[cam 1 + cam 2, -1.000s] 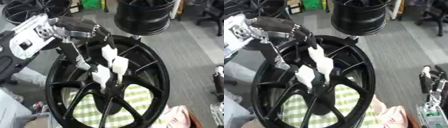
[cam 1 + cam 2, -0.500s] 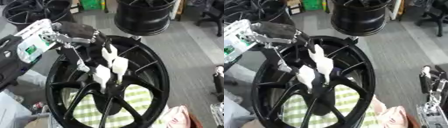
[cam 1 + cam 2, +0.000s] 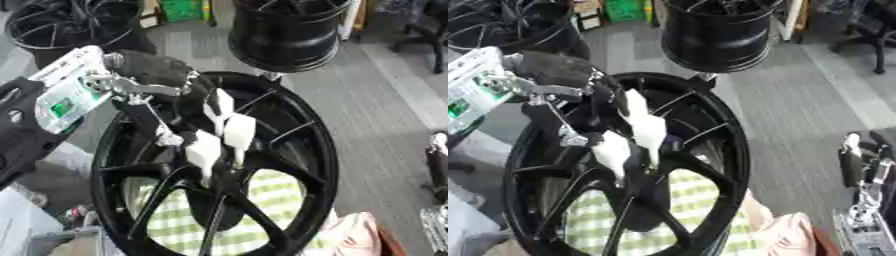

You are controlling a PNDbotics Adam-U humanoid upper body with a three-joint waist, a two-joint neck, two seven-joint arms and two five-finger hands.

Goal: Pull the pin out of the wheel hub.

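Over the black wheel hub (image 3: 262, 165) in the left eye view, the left hand (image 3: 210, 135) has dark fingertips (image 3: 238, 131) curled down at the white blocks on the hub; the pin itself is hidden, so a straight pull along its axis seems best. In the right eye view, the right hand (image 3: 859, 165) waits idle at the edge, fingers unclear.

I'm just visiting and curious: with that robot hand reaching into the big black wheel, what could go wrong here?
The left hand reaches into the wheel hub among narrow spokes, so fingers might snag. White blocks crowd the centre and hide the pin, so a pull could slip. The right hand is idle at the side, so nothing steadies the hub.
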